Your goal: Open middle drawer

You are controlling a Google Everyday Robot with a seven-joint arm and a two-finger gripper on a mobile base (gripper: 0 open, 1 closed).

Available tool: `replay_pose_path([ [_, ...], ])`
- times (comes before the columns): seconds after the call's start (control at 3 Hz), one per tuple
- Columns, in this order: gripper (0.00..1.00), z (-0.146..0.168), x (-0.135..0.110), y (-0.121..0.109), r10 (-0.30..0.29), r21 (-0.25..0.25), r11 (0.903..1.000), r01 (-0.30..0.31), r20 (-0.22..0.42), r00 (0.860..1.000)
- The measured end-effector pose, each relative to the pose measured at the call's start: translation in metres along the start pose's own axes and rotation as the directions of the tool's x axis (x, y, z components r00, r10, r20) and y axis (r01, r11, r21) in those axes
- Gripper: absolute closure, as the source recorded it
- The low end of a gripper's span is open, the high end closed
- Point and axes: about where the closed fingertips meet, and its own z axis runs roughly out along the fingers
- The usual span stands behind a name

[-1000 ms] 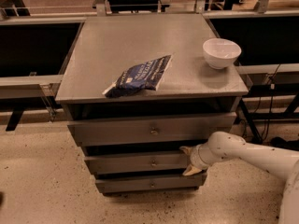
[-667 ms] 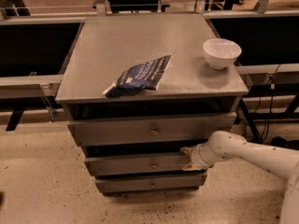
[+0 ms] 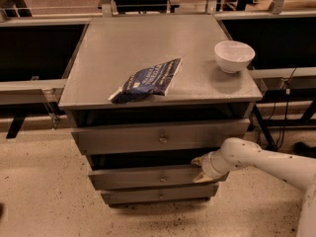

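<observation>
The middle drawer (image 3: pixel 133 178), a grey flat front with a small round metal knob (image 3: pixel 162 178) at its centre, sits second from the top in the grey metal cabinet (image 3: pixel 138 43), with a dark gap above it. It lies below the taller, wider grey top drawer front (image 3: pixel 118 138) and above the thin grey bottom drawer front (image 3: pixel 133 196).

A crumpled dark blue snack bag (image 3: pixel 148 80) lies on the cabinet top, left of centre and near the front edge.

To the right of the knob, the pale two-finger gripper (image 3: pixel 197 170) is against the right end of the middle drawer's front. Its jaws stand apart, one tip at the front's top edge and the other lower on its face. I cannot tell whether they pinch it.

Further right, a round white bowl (image 3: pixel 234 56) stands at the cabinet top's right edge, about midway between front and back. Below it, the white robot arm (image 3: pixel 276 163) reaches in from the right edge.
</observation>
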Motion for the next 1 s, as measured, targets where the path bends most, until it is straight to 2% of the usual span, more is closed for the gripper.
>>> replay_pose_path([
  [0.67,0.04,-0.0012,-0.0016,0.0045,0.001,-0.012,0.9999,0.000,0.009,1.000],
  [1.0,0.00,-0.0012,-0.0016,0.0045,0.001,-0.012,0.9999,0.000,0.009,1.000],
])
